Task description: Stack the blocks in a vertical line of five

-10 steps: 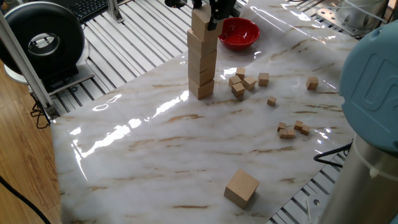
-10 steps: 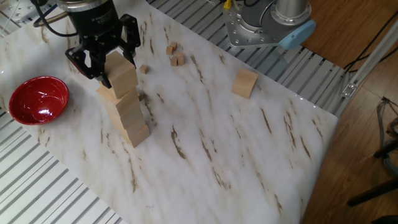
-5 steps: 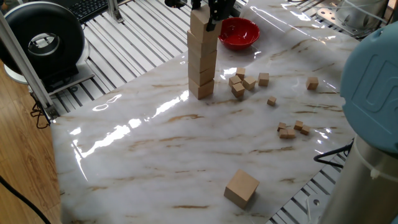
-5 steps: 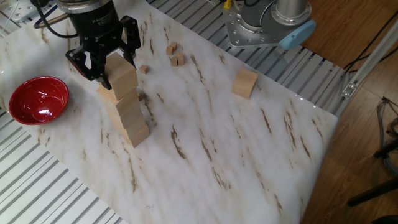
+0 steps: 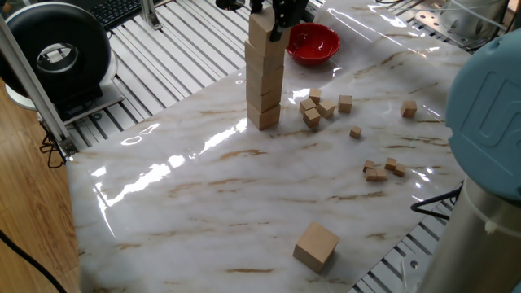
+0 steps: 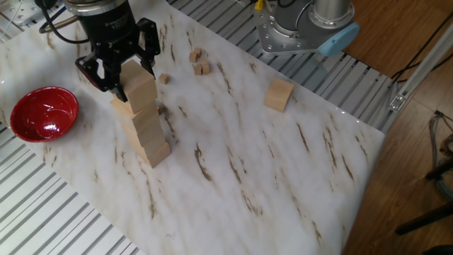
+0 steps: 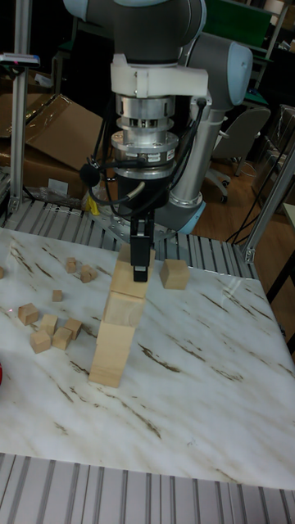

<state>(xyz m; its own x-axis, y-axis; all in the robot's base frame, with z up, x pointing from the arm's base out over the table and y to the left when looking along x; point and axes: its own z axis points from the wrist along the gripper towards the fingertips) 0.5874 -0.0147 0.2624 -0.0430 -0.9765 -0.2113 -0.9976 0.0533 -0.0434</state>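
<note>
My hand [image 6: 119,69] clamped on the top block [image 6: 139,86] of a leaning stack, glossy marble-patterned bench [image 5: 244,195], red bowl [image 6: 39,113], spare block [image 6: 279,94] near the bench edge, cardboard boxes [image 7: 49,135] behind.

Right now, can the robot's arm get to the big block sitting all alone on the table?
Probably yes. The lone block sits in the open with nothing touching it, near the arm's base. But the fingers are around the stack's top block, so that comes first.
</note>
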